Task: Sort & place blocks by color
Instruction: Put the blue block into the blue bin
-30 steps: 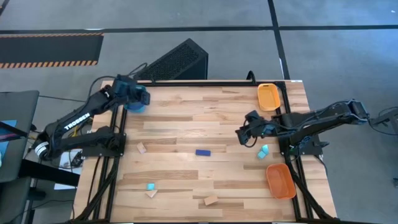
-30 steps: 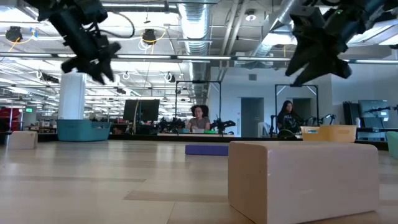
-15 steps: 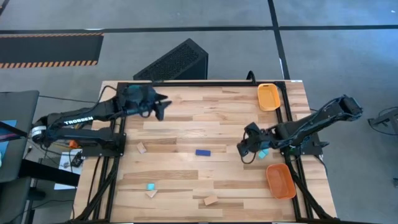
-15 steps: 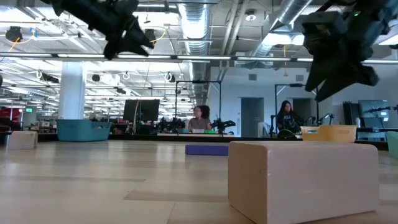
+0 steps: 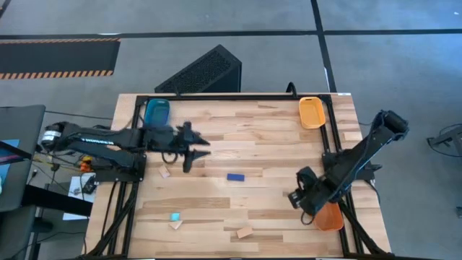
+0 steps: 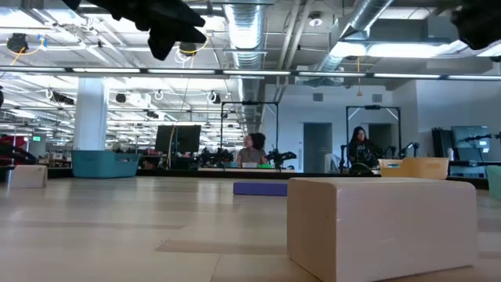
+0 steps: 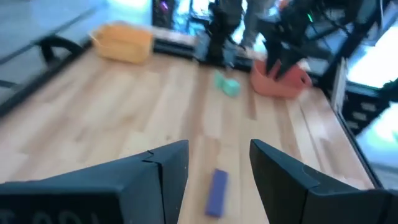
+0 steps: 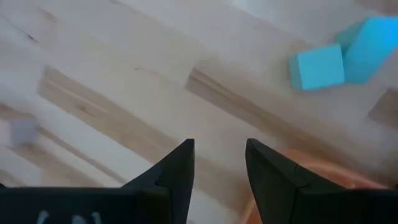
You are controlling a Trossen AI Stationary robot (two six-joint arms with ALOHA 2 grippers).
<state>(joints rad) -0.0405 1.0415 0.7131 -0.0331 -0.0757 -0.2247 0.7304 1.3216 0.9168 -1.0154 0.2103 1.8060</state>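
A: Where is the left gripper point(image 5: 204, 147)?

B: Out over the middle of the table point(image 5: 260, 123), fingers point(image 7: 166, 167) parted with a clear gap, nothing between them.

A: And the nearest block?

B: The dark blue block point(image 5: 235, 177), lying on the wood just ahead of it, toward the right arm's side. In the left wrist view its long axis runs roughly along the line of reach.

A: The right gripper point(image 5: 296, 199)?

B: Beside the orange tray point(image 5: 333, 217), fingers apart, empty; cyan cubes point(image 8: 318, 66) lie nearby. I'd judge the left arm better placed for the blue block.
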